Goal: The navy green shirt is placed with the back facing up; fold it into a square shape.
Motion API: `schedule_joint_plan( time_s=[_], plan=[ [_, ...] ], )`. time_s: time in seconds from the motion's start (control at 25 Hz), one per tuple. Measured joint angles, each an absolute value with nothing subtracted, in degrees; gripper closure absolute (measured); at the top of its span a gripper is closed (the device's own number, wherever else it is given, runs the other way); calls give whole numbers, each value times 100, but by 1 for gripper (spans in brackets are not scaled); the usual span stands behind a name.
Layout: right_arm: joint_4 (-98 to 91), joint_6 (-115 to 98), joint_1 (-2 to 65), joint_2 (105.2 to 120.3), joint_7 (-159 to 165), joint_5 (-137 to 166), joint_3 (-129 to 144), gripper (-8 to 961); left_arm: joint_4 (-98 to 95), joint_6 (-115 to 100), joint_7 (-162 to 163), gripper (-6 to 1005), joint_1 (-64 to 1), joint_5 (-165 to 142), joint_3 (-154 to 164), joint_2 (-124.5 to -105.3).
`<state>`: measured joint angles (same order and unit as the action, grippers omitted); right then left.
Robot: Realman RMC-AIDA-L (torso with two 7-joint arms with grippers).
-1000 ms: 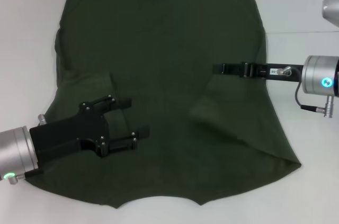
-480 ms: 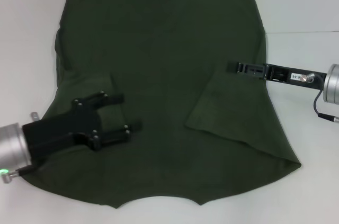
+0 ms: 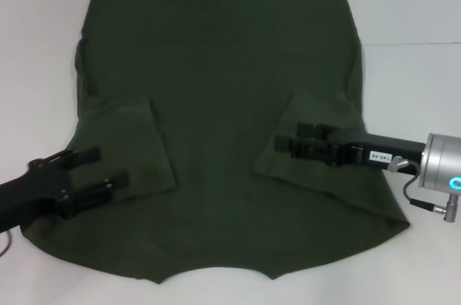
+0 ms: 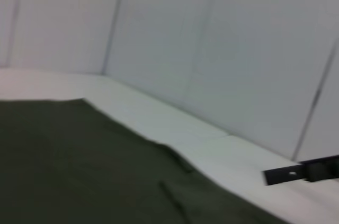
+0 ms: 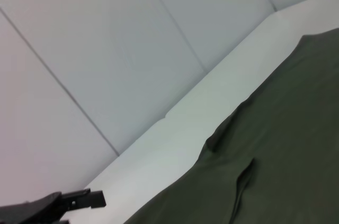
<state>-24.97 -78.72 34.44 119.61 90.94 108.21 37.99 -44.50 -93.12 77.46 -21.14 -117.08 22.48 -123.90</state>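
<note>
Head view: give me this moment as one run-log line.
shirt: flat, both sleeves folded inward | left gripper: open, over left sleeve | right gripper: over right sleeve | square fold: not yet done

A lab-like test booth: a bare white tabletop point(image 3: 410, 24) enclosed by plain pale panel walls point(image 5: 106, 49) with visible seams.

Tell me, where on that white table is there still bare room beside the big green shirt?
Bare white table lies right of the dark olive-green cloth shirt, beyond the right gripper. Another patch lies left of it, past the open left gripper. The middle is all cloth.
</note>
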Motion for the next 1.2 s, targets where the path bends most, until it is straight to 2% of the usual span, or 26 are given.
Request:
schedule_joint_plan(
  time_s=[0.64,1.2],
  plan=[
    [-2375,-7822,3669,11979,9012,10648,3907,18,-5086,-9030,7719,172,-1609,-12342,1451,-12423],
    [-2643,-8207,3741,11934,8398,10697,4936,27,-5089,-8689,7304,173,-1553,-12751,1362,-12441]
  ],
)
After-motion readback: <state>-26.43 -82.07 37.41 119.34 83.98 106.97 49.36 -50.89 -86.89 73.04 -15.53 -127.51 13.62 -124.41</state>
